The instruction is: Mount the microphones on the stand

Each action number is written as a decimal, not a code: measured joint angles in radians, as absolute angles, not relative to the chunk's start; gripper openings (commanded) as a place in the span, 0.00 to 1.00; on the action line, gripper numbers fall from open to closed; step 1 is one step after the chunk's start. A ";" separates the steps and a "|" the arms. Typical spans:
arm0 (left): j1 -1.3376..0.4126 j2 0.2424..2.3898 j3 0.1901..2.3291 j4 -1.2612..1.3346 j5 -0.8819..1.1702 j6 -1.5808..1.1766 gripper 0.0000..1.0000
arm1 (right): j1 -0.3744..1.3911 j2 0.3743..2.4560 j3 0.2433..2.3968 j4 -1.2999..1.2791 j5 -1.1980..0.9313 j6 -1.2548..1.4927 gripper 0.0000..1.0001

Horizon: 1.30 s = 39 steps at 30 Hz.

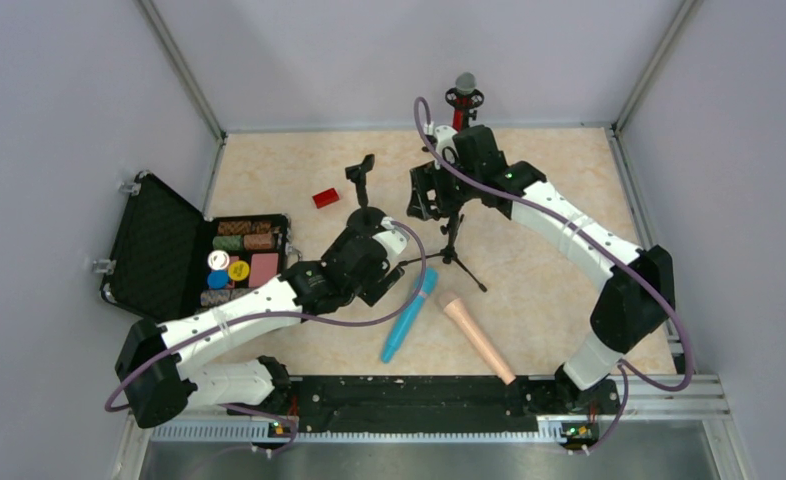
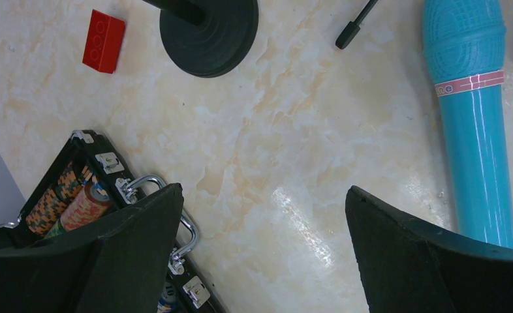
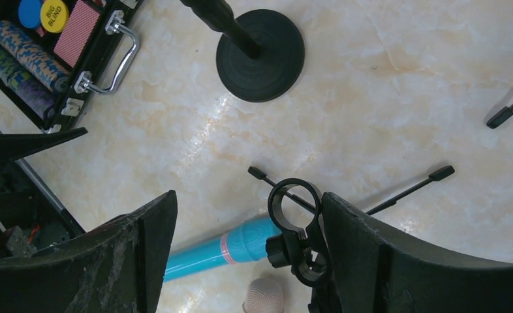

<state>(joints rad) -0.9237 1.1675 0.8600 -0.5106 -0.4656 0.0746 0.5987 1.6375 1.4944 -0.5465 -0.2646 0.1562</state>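
Top view: one of the three looks done. The red microphone (image 1: 459, 117) stands upright at the far middle of the desk (image 1: 579, 155), grey head up, in a black clip. The right arm (image 1: 569, 225) hides the foot of its stand. The cyan microphone (image 1: 407, 318) and the peach microphone (image 1: 479, 337) lie flat at the near middle, close together but apart, so I judge two are left to mount. The round-base stand (image 1: 362, 180) left of centre shows a bare clip. The tripod stand (image 1: 452, 245) is just right of it, one leg reaching toward the cyan head. Grey walls close the left, far and right sides. An open chip case (image 1: 154, 240) fills the left edge, and a small red block (image 1: 325, 198) lies just left of the stands. The freest desk seems to be at the right.

Left wrist view: the left fingers (image 2: 136, 254) are spread wide over bare desk and hold nothing. The cyan microphone is just to one side and the case handle just to the other. The round base and red block are beyond.

Right wrist view: the right fingers (image 3: 136, 248) are also apart and empty. An empty ring clip (image 3: 295, 228) sits just beside one of them, above thin tripod legs. The cyan body and peach head lie below; I judge those legs the likeliest snag
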 measured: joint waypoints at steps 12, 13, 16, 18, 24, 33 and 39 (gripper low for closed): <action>-0.924 1.168 0.860 -0.511 -0.473 0.075 0.99 | 0.600 1.596 1.466 -0.488 -0.339 0.154 0.82; -0.924 1.168 0.860 -0.511 -0.474 0.075 0.99 | 0.600 1.581 1.454 -0.474 -0.338 0.155 0.83; -0.924 1.168 0.860 -0.511 -0.479 0.075 0.99 | 0.600 1.507 1.392 -0.404 -0.327 0.162 0.84; -0.924 1.168 0.860 -0.511 -0.481 0.075 0.99 | 0.600 1.452 1.346 -0.350 -0.313 0.167 0.85; -0.925 1.168 0.860 -0.514 -0.488 0.078 0.99 | 0.600 1.303 1.214 -0.212 -0.253 0.185 0.85; -0.925 1.168 0.860 -0.524 -0.497 0.078 0.99 | 0.526 1.224 1.102 -0.138 -0.290 0.250 0.85; -0.925 1.168 0.860 -0.525 -0.519 0.081 0.99 | 0.388 1.222 1.000 -0.103 -0.414 0.347 0.86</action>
